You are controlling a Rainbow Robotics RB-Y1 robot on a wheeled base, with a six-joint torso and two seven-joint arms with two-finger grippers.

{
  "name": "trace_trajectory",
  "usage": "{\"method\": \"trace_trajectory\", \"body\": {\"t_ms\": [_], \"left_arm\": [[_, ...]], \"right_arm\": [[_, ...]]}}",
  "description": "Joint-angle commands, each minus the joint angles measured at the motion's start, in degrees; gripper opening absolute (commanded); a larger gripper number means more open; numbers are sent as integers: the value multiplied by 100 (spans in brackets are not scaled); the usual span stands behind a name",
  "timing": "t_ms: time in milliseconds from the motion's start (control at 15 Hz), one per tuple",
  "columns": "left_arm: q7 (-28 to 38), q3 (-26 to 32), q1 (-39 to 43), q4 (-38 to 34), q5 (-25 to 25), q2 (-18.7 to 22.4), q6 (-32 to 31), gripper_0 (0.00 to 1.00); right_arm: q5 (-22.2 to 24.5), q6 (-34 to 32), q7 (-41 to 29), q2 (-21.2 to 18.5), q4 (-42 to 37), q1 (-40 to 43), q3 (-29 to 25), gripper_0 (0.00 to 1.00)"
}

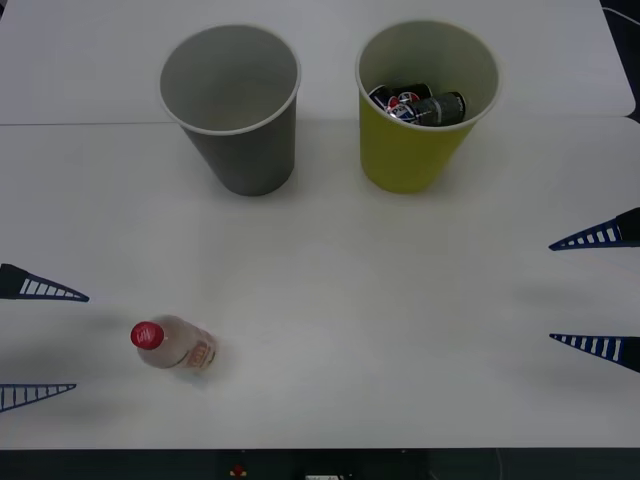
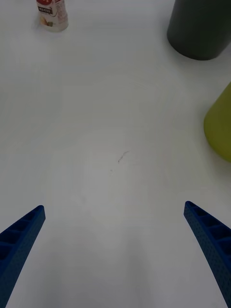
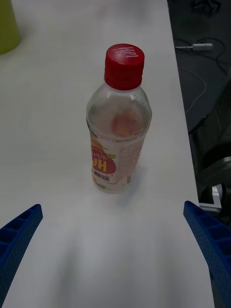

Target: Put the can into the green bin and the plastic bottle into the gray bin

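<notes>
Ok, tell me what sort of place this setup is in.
Probably a lab or office test bench: a plain white table holding only the gray bin, the green bin and the plastic bottle, with cables on the floor beside it.

The left gripper and the right gripper are both low at the sides, with fingers wide apart.

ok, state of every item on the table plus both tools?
plastic bottle: upright, capped, on the table
gray bin: upright, empty
green bin: upright, cans inside
left tool: open, holding nothing, beside the bottle
right tool: open, holding nothing
</notes>
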Motion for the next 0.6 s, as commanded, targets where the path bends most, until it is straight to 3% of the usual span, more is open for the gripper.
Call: {"method": "trace_trajectory", "body": {"t_ms": [67,600], "left_arm": [[-184,-513,-302,425,327,-119,-1,100],[-957,-1532,-1014,1075,705,-673,35,100]], "right_arm": [[0,0,0,0,0,0,0,100],[0,0,0,0,0,0,0,100]]}}
